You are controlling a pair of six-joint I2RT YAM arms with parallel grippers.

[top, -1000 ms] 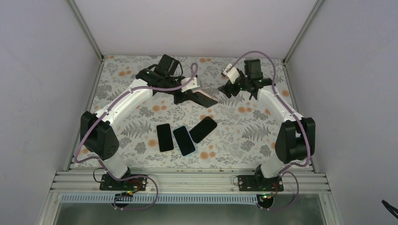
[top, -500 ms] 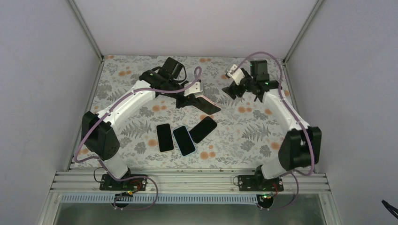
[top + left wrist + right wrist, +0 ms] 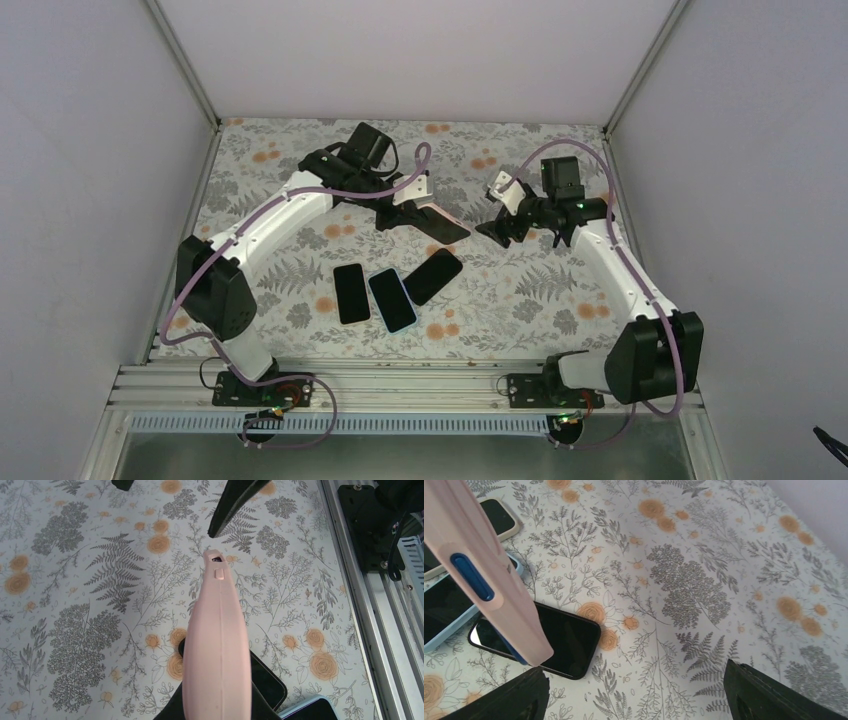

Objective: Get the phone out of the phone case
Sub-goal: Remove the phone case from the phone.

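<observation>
Left end effector (image 3: 420,208) pinched narrow on pink phone case (image 3: 217,650), held above counter (image 3: 520,290). Right end effector (image 3: 636,695) spread wide, gripping nothing.

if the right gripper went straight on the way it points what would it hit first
Probably the floral tablecloth; the pink-cased phone in the left gripper lies off to its side, depth unclear.

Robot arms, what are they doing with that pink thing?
The left gripper is shut on the pink phone case, holding it up over the flowery table. The right gripper is open beside it, not touching. The phone looks not yet taken out. Lying flat on the table are three other phones.
</observation>
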